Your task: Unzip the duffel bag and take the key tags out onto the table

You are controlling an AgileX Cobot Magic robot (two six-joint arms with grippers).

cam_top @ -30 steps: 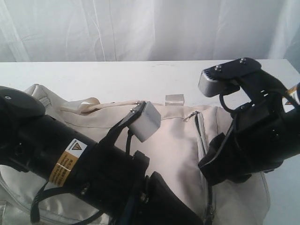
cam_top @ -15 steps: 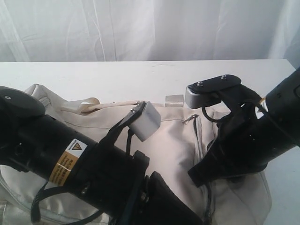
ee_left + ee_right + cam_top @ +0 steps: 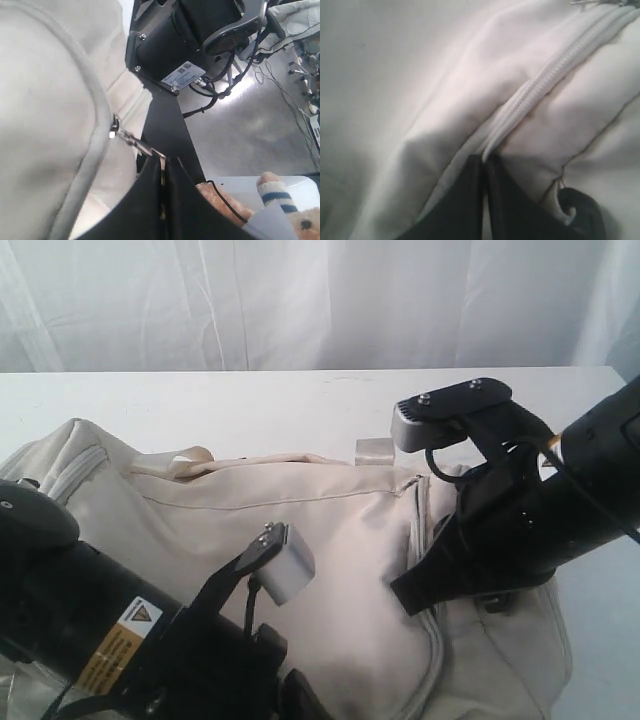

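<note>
The cream duffel bag (image 3: 340, 540) lies across the white table (image 3: 250, 405). In the left wrist view my left gripper (image 3: 162, 161) is shut on the metal zipper pull (image 3: 142, 146), which hangs from the slider (image 3: 115, 127) on the grey zipper track (image 3: 95, 150). My right gripper (image 3: 402, 600) presses on the bag's right part beside a zipper (image 3: 422, 530). In the right wrist view its fingers (image 3: 470, 200) are shut, pinching bag fabric at the edge of the closed zipper (image 3: 545, 85). The key tags are hidden.
A small pale strap loop sticks up from the bag's back edge, with a white curtain beyond. The left wrist view shows the robot's base (image 3: 190, 35), cables on the floor and a plush toy (image 3: 272, 192).
My left arm has dropped lower and toward the near edge, uncovering the bag's left end, which now bulges up. My right gripper moved left and down onto the bag by the zipper.
</note>
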